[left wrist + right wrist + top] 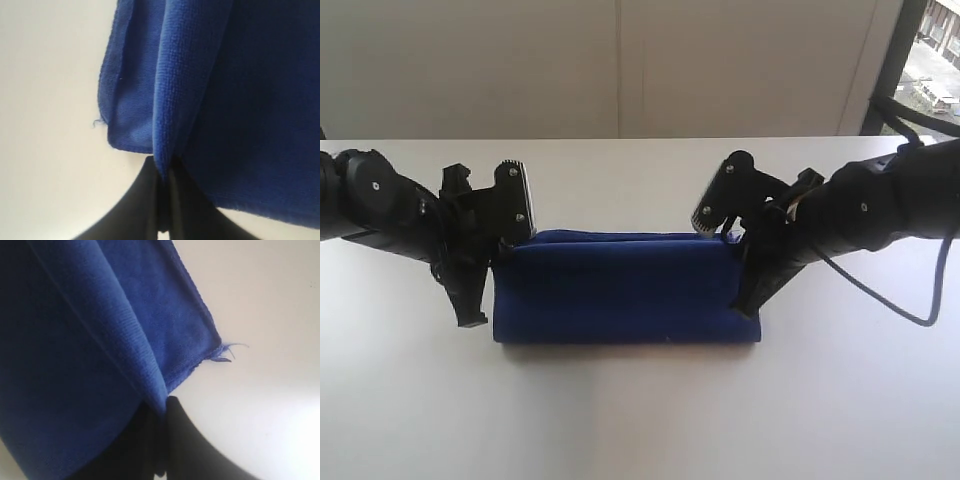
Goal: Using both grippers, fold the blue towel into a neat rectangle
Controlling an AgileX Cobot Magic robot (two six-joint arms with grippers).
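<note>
- Where the exterior camera looks across the white desk, the blue towel lies at its middle as a long doubled band, with the far layer raised in a soft roll. The left pincer stands at the band's left end and the right pincer at its right end. The black fingers blend with the arm housings, so the grip is hard to read from this side. A black cable loops off the right arm.
- Left wrist view: the left pincer, fingers pressed together, nips a thin ridge of the blue towel, and its tips are lost in the fold. A loose thread juts from the under-layer's corner over the desk.
- Right wrist view: the right pincer likewise clamps a narrow ridge of the blue towel, which runs off the picture's edges. A frayed thread marks the visible corner against the desk.
</note>
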